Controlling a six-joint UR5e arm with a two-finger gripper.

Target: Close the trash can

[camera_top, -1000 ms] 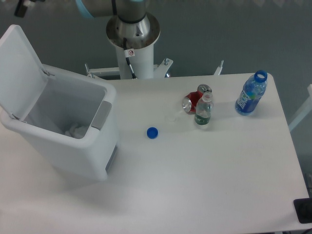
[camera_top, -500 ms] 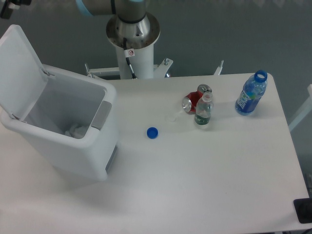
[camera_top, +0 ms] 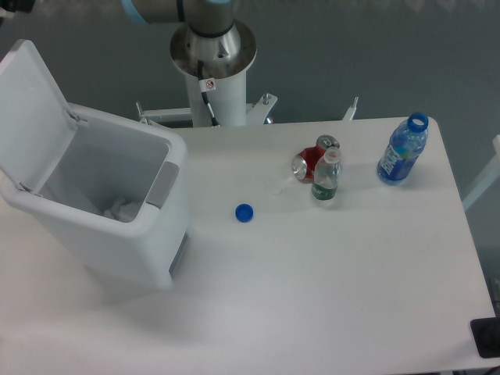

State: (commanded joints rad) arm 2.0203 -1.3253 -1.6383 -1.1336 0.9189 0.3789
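Lid (camera_top: 31, 109) of the large white plastic rectangular trash can (camera_top: 117, 219) stands fully raised just below the dark gripper (camera_top: 16, 6), barely visible at the top-left corner, opening indiscernible, so closing seems not yet begun.

**Almost nothing you can read here**

You will find one sign only: a small round red-and-white sticker (camera_top: 209, 84) on the white arm column (camera_top: 215, 94), whose symbol is too small to make out. The labels on the blue bottle (camera_top: 402, 150), the green bottle (camera_top: 325, 178) and the red can (camera_top: 311, 162) show colour but no legible words, brands or numbers.
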